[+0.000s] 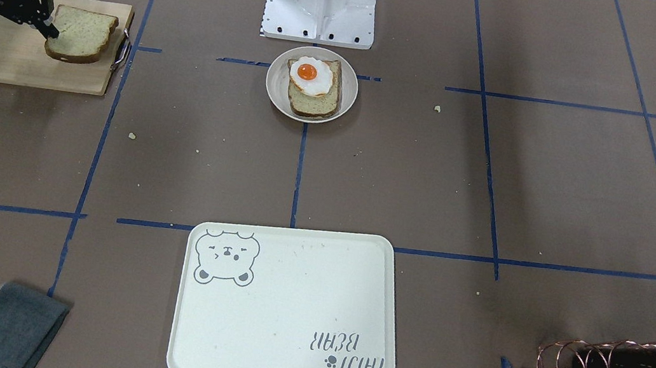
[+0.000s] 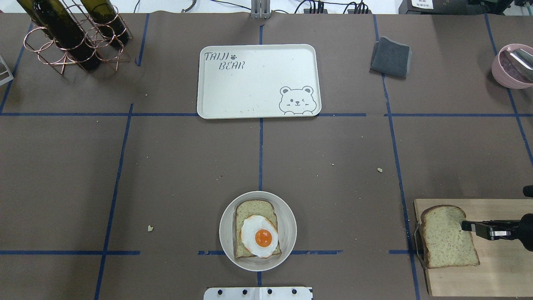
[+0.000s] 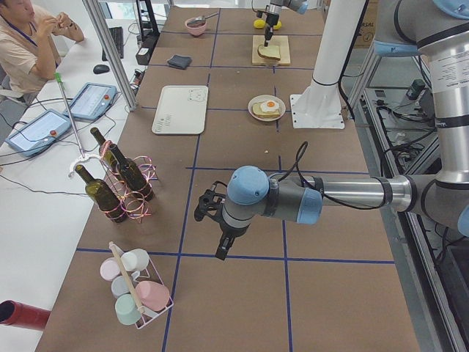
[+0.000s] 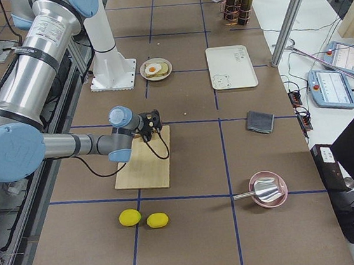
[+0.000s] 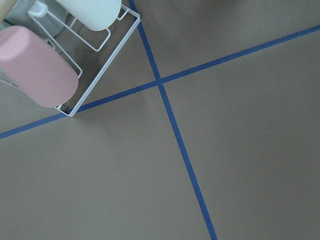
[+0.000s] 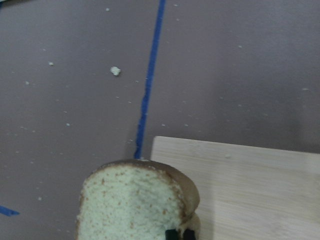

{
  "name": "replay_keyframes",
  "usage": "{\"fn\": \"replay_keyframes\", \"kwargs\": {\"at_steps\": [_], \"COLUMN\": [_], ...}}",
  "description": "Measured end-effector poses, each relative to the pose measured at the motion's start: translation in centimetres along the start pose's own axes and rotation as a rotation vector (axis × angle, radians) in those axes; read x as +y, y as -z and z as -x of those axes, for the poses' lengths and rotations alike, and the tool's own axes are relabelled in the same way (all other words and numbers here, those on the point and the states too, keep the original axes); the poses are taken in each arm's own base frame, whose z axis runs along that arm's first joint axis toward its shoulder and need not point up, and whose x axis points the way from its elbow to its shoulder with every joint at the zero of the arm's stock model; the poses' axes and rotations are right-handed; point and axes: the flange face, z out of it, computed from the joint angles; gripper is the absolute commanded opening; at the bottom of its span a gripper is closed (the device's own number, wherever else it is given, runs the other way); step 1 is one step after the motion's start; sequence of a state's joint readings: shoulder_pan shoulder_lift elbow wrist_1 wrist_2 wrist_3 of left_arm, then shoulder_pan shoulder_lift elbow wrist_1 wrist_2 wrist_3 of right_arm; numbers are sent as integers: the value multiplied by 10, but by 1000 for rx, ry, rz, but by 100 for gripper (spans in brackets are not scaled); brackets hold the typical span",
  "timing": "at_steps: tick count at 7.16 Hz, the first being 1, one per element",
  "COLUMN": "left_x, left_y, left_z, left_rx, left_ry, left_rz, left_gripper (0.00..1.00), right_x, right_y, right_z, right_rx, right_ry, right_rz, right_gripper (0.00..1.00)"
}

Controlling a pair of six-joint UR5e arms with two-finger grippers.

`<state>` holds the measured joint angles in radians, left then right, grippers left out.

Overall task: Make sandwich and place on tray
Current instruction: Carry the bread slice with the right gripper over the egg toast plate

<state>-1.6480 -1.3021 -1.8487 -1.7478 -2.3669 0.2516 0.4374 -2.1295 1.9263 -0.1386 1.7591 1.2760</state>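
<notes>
4 fixed views, 2 wrist close-ups, shared tray [image 1: 285, 306]

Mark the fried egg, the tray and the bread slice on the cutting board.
fried egg [image 2: 263, 238]: overhead exterior view, on its orange yolk.
tray [image 2: 250, 83]: overhead exterior view, bare middle of its floor.
bread slice [image 2: 445, 239]: overhead exterior view, middle of its crumb.

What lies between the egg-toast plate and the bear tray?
Only bare brown table crossed by blue tape lines, seen in the overhead view; no object separates plate and tray.

Matt wooden cutting board [image 2: 499, 271], smooth plastic tray [image 2: 258, 83], porous bread slice [image 2: 445, 237], soft grey cloth [image 2: 390, 57]
</notes>
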Motion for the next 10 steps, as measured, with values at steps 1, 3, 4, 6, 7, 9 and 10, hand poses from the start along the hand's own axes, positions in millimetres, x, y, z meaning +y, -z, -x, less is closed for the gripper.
{"fn": "replay_keyframes", "kwargs": {"at_steps": [1,3,4,6,7,9,10], "left_x": [2,5,5,5,4,4,3], "left_y": [0,-1,-2,-1,-1,-1,-1], "left_z": [0,1,1,1,1,1,1], "left_rx": [0,1,1,1,1,1,0], "left_ry": [3,7,7,6,5,5,4], "left_rz": [2,5,6,4,4,3,2], "left_gripper": [100,100,100,100,100,100,100], "right_x": [-8,-37,-55,-79,-83,-69,-59], "right_y": [-7,-53,-81,-121,-135,-168,-184], "right_z": [27,98,143,231,271,340,356], "right_rx": [-51,-103,-107,-115,-119,-102,-87], "right_ry": [-16,-72,-89,-98,-95,-100,-100], "right_rz": [-10,-17,-14,0,14,44,49], "right_gripper": [0,0,0,0,0,0,0]}}
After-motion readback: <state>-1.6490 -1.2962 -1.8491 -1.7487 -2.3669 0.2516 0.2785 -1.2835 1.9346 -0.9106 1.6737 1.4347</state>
